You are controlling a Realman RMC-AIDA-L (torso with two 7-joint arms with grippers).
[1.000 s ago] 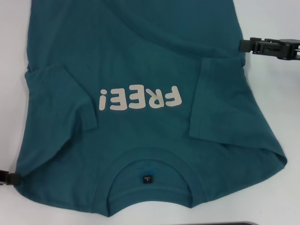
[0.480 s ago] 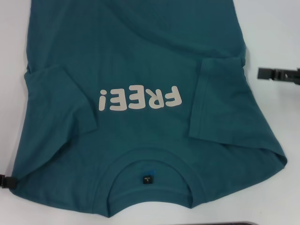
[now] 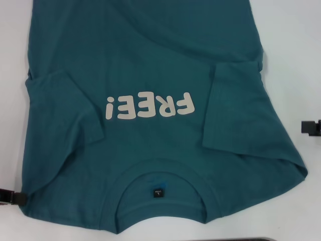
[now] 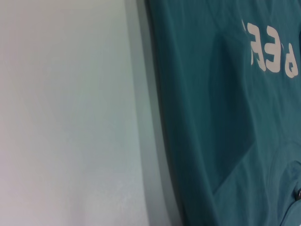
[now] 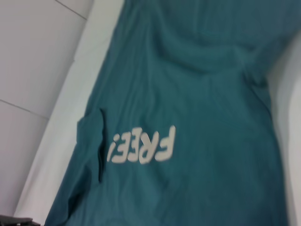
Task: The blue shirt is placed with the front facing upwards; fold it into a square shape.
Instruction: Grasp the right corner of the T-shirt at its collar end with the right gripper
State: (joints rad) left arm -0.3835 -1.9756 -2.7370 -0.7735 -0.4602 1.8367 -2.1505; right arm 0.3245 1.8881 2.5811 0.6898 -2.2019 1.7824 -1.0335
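Left gripper point(image 3: 10, 197) sat at the head view's left edge, touching the shirt point(image 3: 150, 60) near its collar-end corner; its fingers were together. Right gripper point(image 3: 312, 127) showed at the right edge, off the cloth; we couldn't tell if it was apart or together. Shirt lay front up on the white table point(image 3: 296, 45), both sleeves folded in, "FREE!" print point(image 3: 149, 106) w/ collar point(image 3: 160, 173) nearest us.

Left wrist view: shirt point(image 4: 221, 132) edge along bare table point(image 4: 66, 113).

Right wrist view: shirt point(image 5: 197, 84) w/ print point(image 5: 141, 147).
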